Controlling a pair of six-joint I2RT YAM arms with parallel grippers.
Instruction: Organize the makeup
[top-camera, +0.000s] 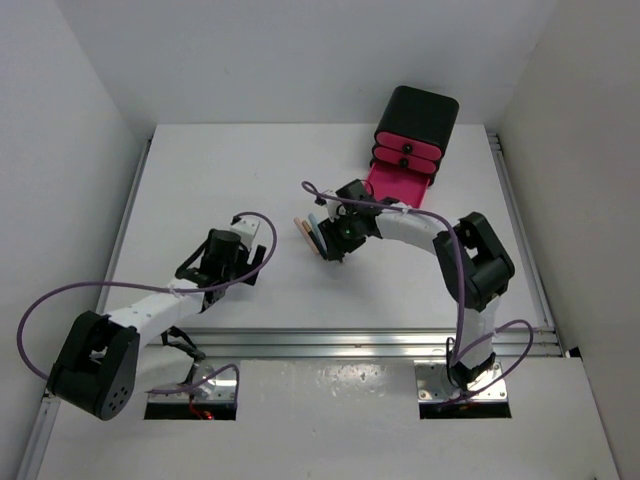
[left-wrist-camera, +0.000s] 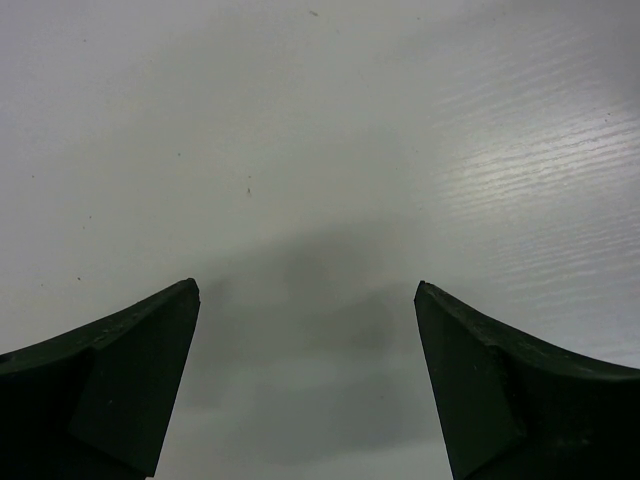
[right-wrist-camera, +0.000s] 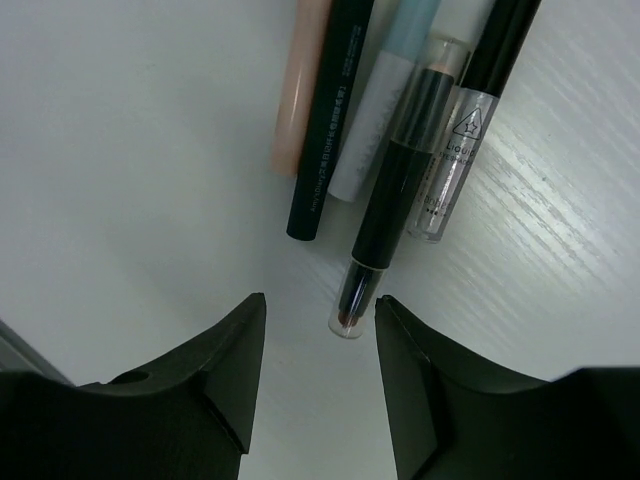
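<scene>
Black plastic stick (right-wrist-camera: 395, 190), clear-capped at its near end, was the item closest to the right gripper (right-wrist-camera: 320, 305).

- It lay in a row of 5 slim items on the white table (left-wrist-camera: 300, 120). From left to right in the right wrist view these were a peach pencil (right-wrist-camera: 300, 100), a dark green pencil (right-wrist-camera: 330, 130), a pale blue tube (right-wrist-camera: 385, 110), the black stick and a clear tube (right-wrist-camera: 455, 150) with a black cap. All 5 lay side by side and touching or nearly so.
- Long axes ran from the upper right of that frame down toward the lower centre, roughly parallel. The black stick reached furthest down, and its capped tip sat between the 2 fingertips.
- The right jaws stood about half open, and neither was seen to press on the stick. There was bare table between the left finger and the cap, and a narrower gap on the right. Nothing was held.
- The jaws closed left to right in the frame, so across the stick's width. Judgement: that suited a pinch on the tip, but the clear tube just beside it could be caught or nudged.
- In the top view the row lay at frame centre, under the right arm's wrist. The black box (top-camera: 415, 125) stood at the upper right with 1 pink drawer (top-camera: 400, 190) pulled out.
- The left gripper (left-wrist-camera: 307, 290) was wide open and empty over bare table, left of centre in the top view and well apart from the row. The right arm was the nearer.
</scene>
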